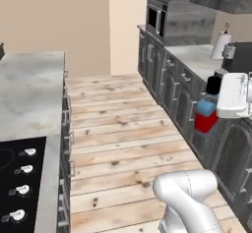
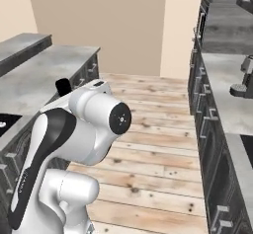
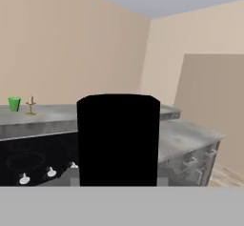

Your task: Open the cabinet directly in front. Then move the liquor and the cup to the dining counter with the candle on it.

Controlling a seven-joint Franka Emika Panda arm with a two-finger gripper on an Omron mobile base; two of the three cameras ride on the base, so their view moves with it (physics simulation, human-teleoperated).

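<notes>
Liquor bottle, blue top, red label, black cap, sits clamped in your gripper over the floor, w/ the sink-side counter behind. Likely glass: heavy, slick, breakable; hold mid-body. Cup and candle stand on the dining counter; wide floor btwn.

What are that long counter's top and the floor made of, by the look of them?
The dining counter top looks like light grey marble or stone: mottled, cloudy veining, matte sheen. The floor looks like pale wood planks: crosswise boards with seams, grain and dark knots. Both are rendered, so only the look can be told.
</notes>
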